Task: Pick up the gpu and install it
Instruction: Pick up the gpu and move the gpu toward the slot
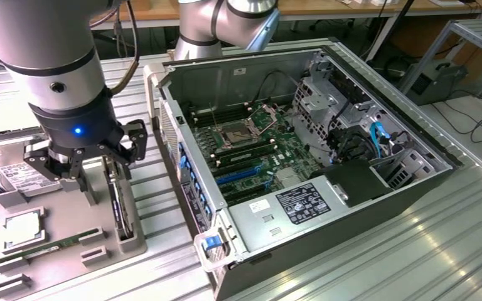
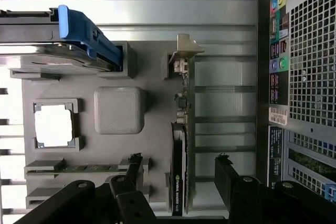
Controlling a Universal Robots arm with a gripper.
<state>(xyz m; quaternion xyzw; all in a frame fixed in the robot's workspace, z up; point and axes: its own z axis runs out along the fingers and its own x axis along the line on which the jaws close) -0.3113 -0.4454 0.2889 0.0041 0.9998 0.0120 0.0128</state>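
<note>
The gripper (image 2: 179, 158) hung over the grey tray (image 2: 157, 77) with its jaws spread wide and nothing between them gripped. The gpu (image 2: 177, 182) stood on edge in a tray slot, directly between the two jaws and below them, its long edge running along the gap. Neither finger (image 2: 134, 169) appeared to touch it. Its silver bracket (image 2: 185, 48) lay out past the fingertips.

The card looked stiff and fairly light, but fragile: exposed components and a fan that should not be pressed. The likeliest safe hold was across its thin thickness, one pad on the black fan shroud's solid rim and the other on the board's back. Smooth plastic could slip, so the squeeze would need to be square.
</note>
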